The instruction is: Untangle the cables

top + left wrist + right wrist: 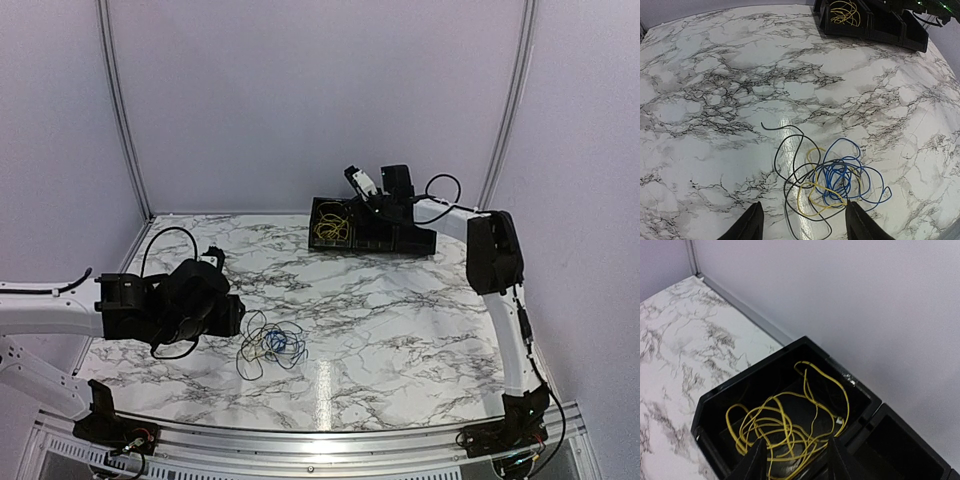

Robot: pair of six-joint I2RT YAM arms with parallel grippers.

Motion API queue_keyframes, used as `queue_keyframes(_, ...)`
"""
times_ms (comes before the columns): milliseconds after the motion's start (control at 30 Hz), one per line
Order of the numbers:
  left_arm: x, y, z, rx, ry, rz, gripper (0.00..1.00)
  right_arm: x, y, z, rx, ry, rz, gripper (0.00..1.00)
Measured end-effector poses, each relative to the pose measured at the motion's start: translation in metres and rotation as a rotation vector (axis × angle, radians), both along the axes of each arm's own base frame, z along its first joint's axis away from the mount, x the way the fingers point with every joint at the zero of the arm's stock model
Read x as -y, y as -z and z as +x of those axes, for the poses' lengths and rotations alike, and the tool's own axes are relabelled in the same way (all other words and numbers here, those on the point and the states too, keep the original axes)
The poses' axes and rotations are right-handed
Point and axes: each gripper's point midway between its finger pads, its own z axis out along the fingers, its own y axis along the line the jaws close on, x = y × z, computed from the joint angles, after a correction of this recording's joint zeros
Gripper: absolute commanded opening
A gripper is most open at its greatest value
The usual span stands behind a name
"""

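A tangle of cables lies on the marble table: thin black, blue and yellow wires looped through one another, seen from above as a small heap. My left gripper hovers open just short of the tangle, its fingers straddling the near edge without touching it; in the top view it is left of the heap. A separate yellow cable lies coiled in the left compartment of a black tray. My right gripper is open directly above that coil, holding nothing.
The black tray stands at the back of the table near the wall, with further compartments to the right of the yellow coil. Marble surface stretches between the tangle and the tray. The enclosure walls stand close behind.
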Motion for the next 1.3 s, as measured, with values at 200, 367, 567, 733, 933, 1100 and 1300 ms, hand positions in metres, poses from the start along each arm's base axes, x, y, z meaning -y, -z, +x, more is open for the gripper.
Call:
queue_keyframes(200,0.001,-0.002,0.002,0.015,0.004,0.01,0.58,0.01,-0.039,-0.064,-0.06,-0.078,0.015,0.45)
queue_keyframes(367,0.009,0.004,0.002,0.016,0.032,-0.009,0.42,0.009,-0.094,-0.133,-0.04,-0.211,0.081,0.44)
queue_keyframes(567,0.02,0.045,-0.008,-0.066,0.103,0.007,0.31,-0.015,-0.075,-0.215,-0.148,-0.418,0.091,0.36)
queue_keyframes(733,0.037,0.086,-0.023,-0.181,0.182,-0.014,0.4,-0.054,-0.016,-0.305,-0.312,-0.618,0.014,0.36)
queue_keyframes(933,0.051,0.116,-0.033,-0.267,0.246,0.004,0.47,-0.059,-0.006,-0.356,-0.351,-0.727,-0.02,0.36)
queue_keyframes(1100,0.052,0.125,-0.032,-0.266,0.298,0.087,0.45,-0.054,-0.038,-0.36,-0.24,-0.744,-0.006,0.37)
queue_keyframes(1300,0.066,0.108,-0.02,-0.223,0.36,0.17,0.43,-0.046,-0.037,-0.37,-0.211,-0.757,-0.014,0.36)
